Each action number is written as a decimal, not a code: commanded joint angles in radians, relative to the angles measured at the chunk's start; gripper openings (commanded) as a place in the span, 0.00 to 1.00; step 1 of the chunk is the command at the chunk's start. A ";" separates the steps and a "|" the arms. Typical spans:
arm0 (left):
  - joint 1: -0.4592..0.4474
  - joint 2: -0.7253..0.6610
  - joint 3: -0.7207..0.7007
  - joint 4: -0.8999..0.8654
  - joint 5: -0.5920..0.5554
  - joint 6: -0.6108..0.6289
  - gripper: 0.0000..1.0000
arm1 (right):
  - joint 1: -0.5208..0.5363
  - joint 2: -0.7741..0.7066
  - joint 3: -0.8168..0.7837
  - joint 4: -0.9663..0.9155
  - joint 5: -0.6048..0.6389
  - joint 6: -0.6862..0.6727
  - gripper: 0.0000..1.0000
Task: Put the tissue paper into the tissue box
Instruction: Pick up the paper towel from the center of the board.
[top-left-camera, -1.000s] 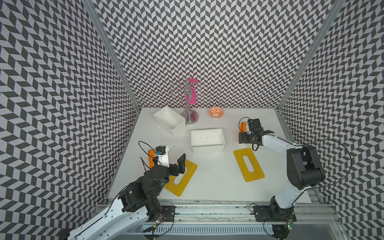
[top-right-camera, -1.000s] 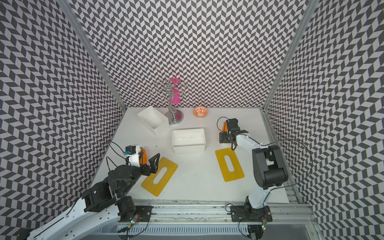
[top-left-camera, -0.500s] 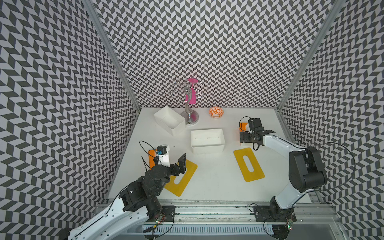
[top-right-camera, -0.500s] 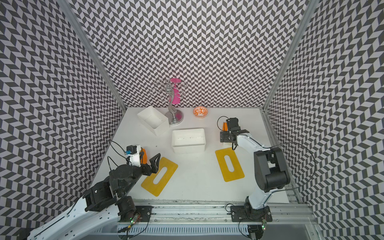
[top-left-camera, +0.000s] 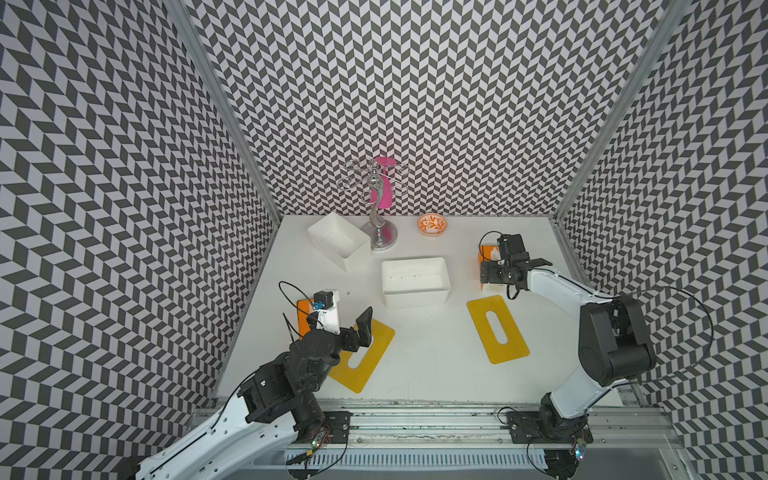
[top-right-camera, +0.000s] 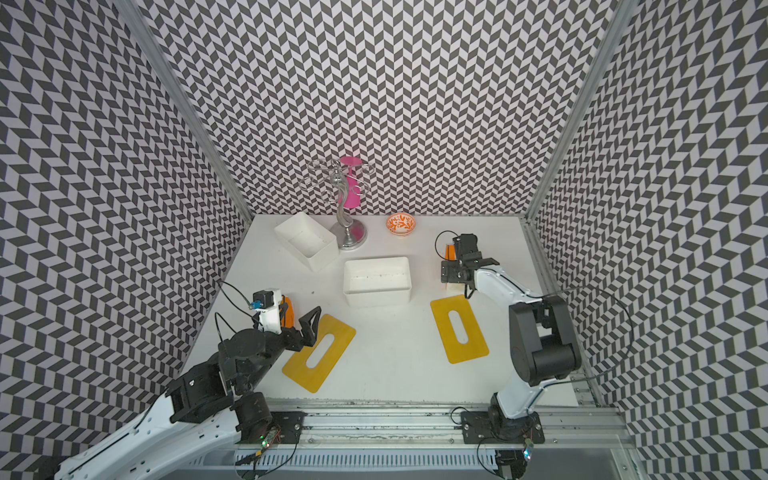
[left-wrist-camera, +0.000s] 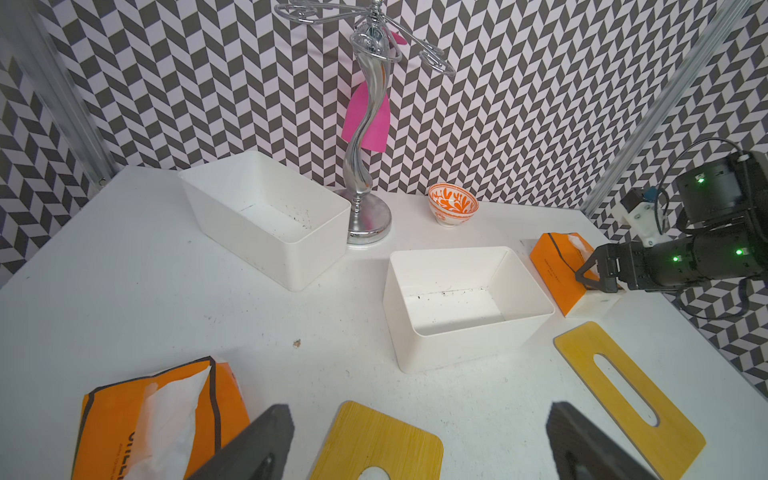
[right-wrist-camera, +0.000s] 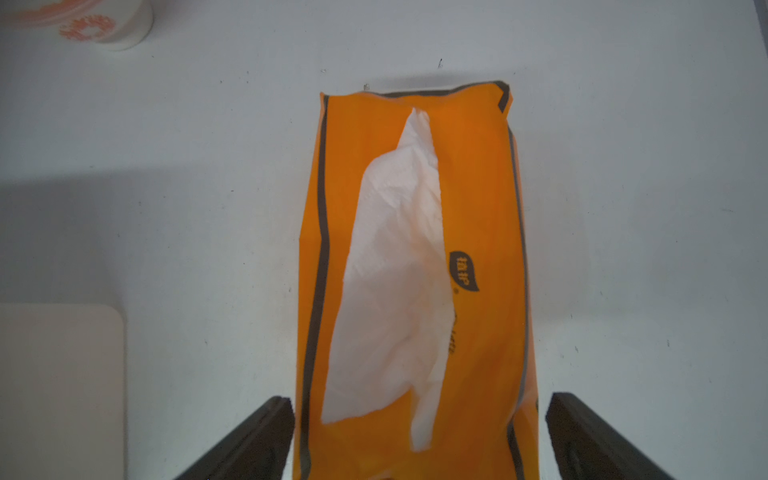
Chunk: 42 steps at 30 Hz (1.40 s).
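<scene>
a: in both top views the right tissue pack (top-left-camera: 485, 254) lies mostly under the right arm (top-left-camera: 552, 286); only an orange strip shows.
b: the left tissue pack (top-left-camera: 304, 320) too, half behind the wrist camera mount (top-left-camera: 328, 311).
a: in the right wrist view the bowl (right-wrist-camera: 83, 23) is blurred and cut by the edge, and the pack's print is too soft to read.
b: the left wrist view cuts off a yellow lid (left-wrist-camera: 376, 444), and of the left gripper (left-wrist-camera: 417, 409) only the fingers (left-wrist-camera: 253, 446) show.
</scene>
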 joint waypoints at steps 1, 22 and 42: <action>0.005 0.001 -0.004 0.017 0.013 0.016 1.00 | 0.005 0.023 -0.002 0.024 -0.008 0.008 1.00; 0.005 0.007 -0.005 0.020 0.019 0.016 1.00 | 0.004 0.080 -0.025 0.059 -0.017 -0.006 1.00; 0.006 0.009 -0.005 0.020 0.023 0.019 1.00 | 0.005 0.173 -0.019 0.078 -0.016 -0.029 1.00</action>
